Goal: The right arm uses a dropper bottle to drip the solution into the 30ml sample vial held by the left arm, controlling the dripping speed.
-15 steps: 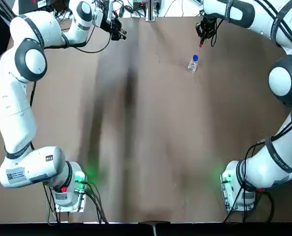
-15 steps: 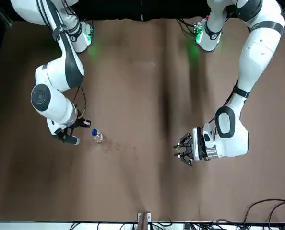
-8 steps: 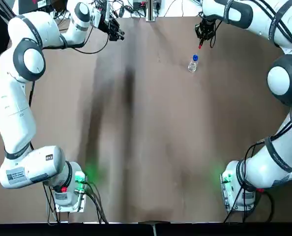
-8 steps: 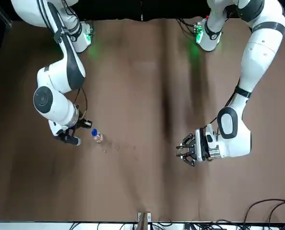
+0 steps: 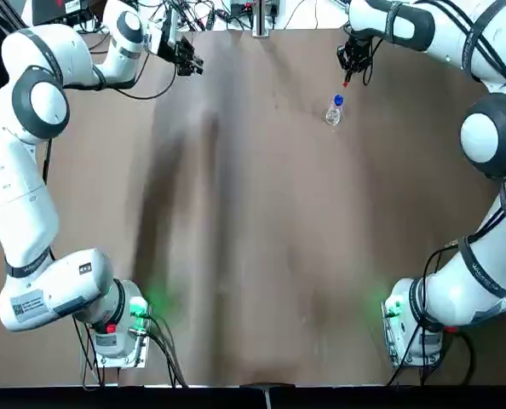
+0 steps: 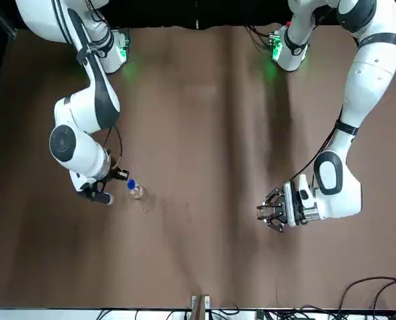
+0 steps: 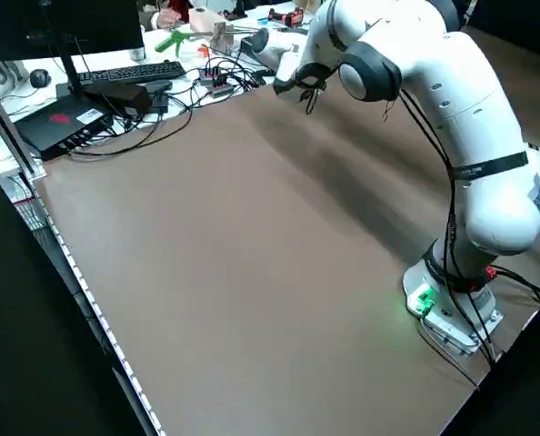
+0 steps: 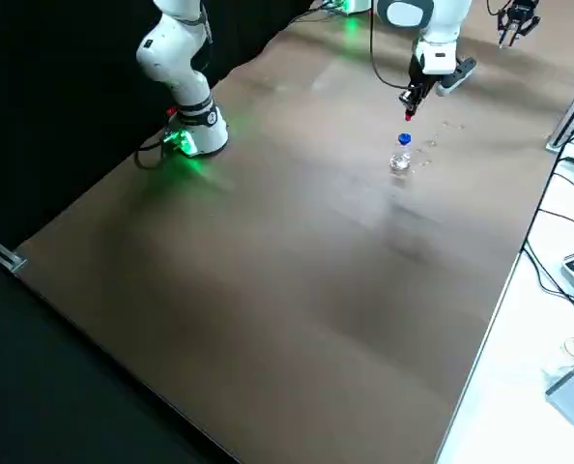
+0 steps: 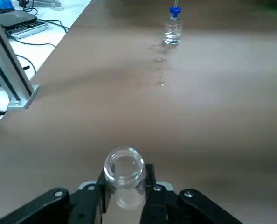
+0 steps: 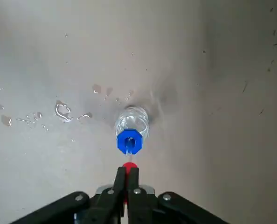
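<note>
1. On the brown table (image 5: pixel 261 256), the small clear round dropper bottle with a blue collar (image 5: pixel 335 111) stands upright near the far edge on the robot's right side, its collar open with nothing screwed into it.

2. The black right gripper (image 10: pixel 127 181) hangs above and just beside that bottle, its two fingers pinched on the thin red-topped dropper (image 10: pixel 128 167), whose glass tube reaches down through the blue collar into the bottle.

3. In the right side view, the red tip (image 8: pixel 409 113) sits above the bottle (image 8: pixel 401 155), clear of it, with the white right arm (image 8: pixel 432 39) reaching down from behind.

4. Small clear drops (image 10: pixel 59 111) speckle the table beside the bottle.

5. The black left gripper (image 9: pixel 124 196) is at the far left edge of the table, well apart from the bottle, and clamps the slim clear glass sample vial (image 9: pixel 124 175) between its fingers; the vial's open round mouth faces the wrist camera.

6. The overhead view shows the white left arm (image 5: pixel 31 102) stretched along the table's left side, with its gripper (image 5: pixel 183 58) close to the cables at the far edge.

7. A keyboard (image 7: pixel 129 72) and a tangle of cables (image 7: pixel 215 82) lie on the white bench beyond the table.
</note>
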Robot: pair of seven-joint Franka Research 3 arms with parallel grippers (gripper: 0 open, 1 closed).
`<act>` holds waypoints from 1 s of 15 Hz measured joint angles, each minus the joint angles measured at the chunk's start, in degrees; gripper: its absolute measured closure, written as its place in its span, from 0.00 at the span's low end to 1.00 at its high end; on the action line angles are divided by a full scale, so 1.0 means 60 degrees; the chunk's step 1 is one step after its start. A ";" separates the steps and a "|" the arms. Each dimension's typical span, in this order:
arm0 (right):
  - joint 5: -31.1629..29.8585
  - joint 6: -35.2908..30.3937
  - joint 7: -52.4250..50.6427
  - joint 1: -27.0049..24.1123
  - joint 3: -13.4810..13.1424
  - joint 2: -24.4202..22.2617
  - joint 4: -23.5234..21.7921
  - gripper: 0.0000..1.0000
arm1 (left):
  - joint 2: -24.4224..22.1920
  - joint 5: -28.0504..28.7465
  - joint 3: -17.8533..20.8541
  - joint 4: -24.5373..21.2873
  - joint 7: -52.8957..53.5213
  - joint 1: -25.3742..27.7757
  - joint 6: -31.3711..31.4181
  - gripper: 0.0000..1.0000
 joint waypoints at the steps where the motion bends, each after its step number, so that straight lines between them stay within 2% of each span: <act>1: 0.0000 0.0000 0.0000 0.0000 0.0000 0.0013 0.0000 0.96 | 0.0000 -0.0004 -0.0007 -0.0001 0.0000 0.0088 -0.0046 0.69; 11: -0.0036 0.0171 -0.0002 0.0000 0.0005 0.0234 -0.0001 0.96 | 0.0309 -0.0296 -0.0005 -0.0116 0.0091 0.0975 -0.0941 0.69; 15: -0.0066 0.0268 -0.0004 0.0000 0.0005 0.0328 -0.0002 0.95 | 0.0424 -0.0295 0.0119 -0.0557 0.0718 0.1519 -0.1186 0.69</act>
